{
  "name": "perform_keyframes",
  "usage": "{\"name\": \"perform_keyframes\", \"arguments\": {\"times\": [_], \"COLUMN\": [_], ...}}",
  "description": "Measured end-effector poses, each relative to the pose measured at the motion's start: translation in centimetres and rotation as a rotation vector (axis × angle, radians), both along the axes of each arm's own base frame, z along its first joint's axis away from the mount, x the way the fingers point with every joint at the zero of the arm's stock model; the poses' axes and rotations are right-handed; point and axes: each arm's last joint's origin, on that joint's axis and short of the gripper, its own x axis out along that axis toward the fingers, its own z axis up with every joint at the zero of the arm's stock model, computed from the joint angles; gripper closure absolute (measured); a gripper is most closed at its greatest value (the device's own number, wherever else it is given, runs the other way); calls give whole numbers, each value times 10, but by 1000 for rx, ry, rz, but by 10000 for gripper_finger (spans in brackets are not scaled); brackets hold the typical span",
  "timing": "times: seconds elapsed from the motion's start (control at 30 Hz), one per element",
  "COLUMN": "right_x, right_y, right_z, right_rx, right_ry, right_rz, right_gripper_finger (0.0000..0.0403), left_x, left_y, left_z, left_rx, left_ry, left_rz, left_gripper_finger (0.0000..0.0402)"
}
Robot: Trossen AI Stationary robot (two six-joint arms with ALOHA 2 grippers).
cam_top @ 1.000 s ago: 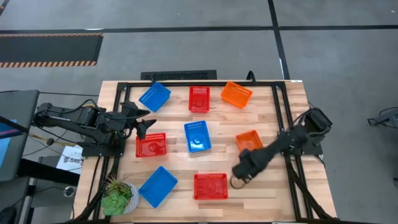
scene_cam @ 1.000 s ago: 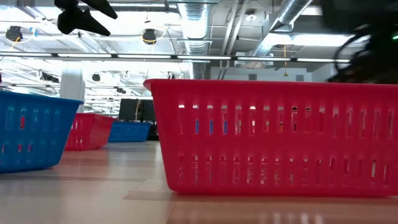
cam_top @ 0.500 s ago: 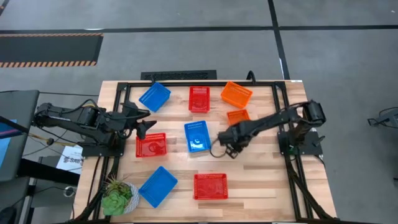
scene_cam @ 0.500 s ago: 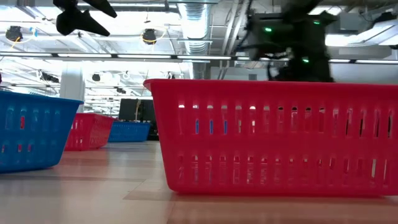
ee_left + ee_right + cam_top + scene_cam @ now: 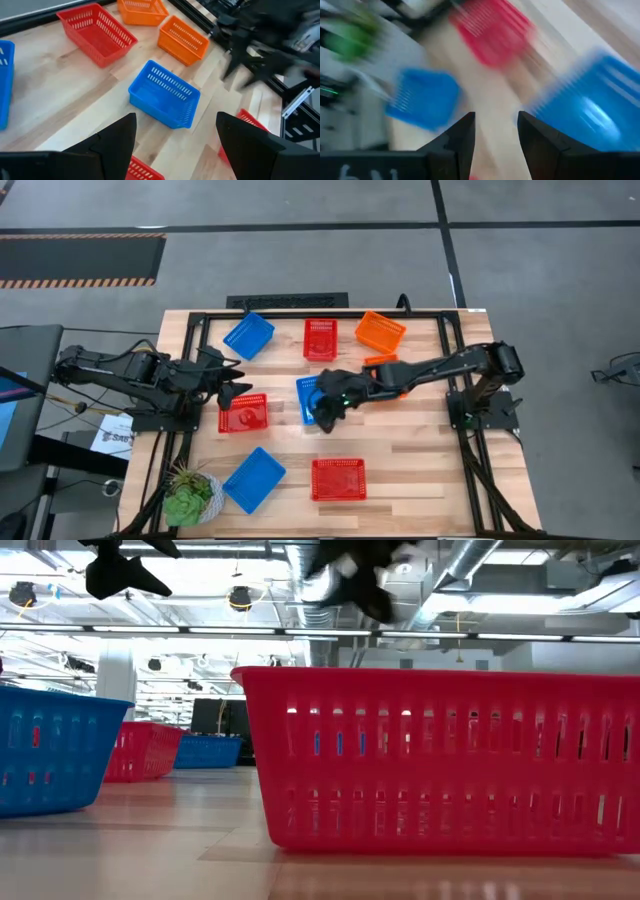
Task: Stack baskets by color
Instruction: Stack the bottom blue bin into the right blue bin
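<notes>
Eight baskets rest on their bases on the wooden table. Along the far side stand a blue one (image 5: 248, 335), a red one (image 5: 320, 338) and an orange one (image 5: 380, 331). A second orange basket (image 5: 381, 362) shows partly under my right arm. My right gripper (image 5: 322, 412) (image 5: 496, 135) hangs open and empty above the centre blue basket (image 5: 308, 390) (image 5: 590, 117). My left gripper (image 5: 232, 388) (image 5: 175, 145) hangs open above the far edge of the left red basket (image 5: 243, 414). Near the front lie a blue basket (image 5: 253, 478) and a red basket (image 5: 338, 478) (image 5: 440, 760).
A green potted plant (image 5: 190, 498) stands at the near left corner. A black frame (image 5: 300, 314) borders the table's far and side edges. Bare wood shows between the centre blue basket and the near red one, and along the near right side.
My right gripper has swung up from beside the near red basket and gone toward the table's left and far side, ending above the centre blue basket, still open. The orange basket under its arm now lies closer to the far edge than a second ago.
</notes>
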Motion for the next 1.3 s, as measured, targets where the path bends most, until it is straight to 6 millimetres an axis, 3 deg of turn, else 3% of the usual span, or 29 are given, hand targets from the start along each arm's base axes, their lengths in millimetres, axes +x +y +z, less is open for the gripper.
{"name": "perform_keyframes", "arguments": {"times": [0.17, 0.37, 0.6, 0.8, 1.03, 1.3], "right_x": [31, 72, 113, 127, 129, 127], "right_y": [24, 42, 50, 63, 85, 89], "right_z": [-19, -62, -89, -94, -101, -101], "right_rx": [-4, -25, -45, -77, -65, -89], "right_ry": [-165, -70, 69, 115, 119, 117], "right_rz": [69, 115, 173, 227, 252, 239], "right_gripper_finger": [233, 233, 233, 233, 233, 233], "left_x": [0, 0, 0, -1, -1, -1], "left_y": [0, 0, 0, 0, 0, 0], "left_z": [0, 0, 0, -1, -1, -1], "left_rx": [-16, -16, -20, -30, -25, -27], "left_ry": [-5, -5, -5, 0, -1, -2], "left_rz": [10, 10, 12, 20, 27, 29], "left_gripper_finger": [139, 139, 139, 139, 139, 139]}}
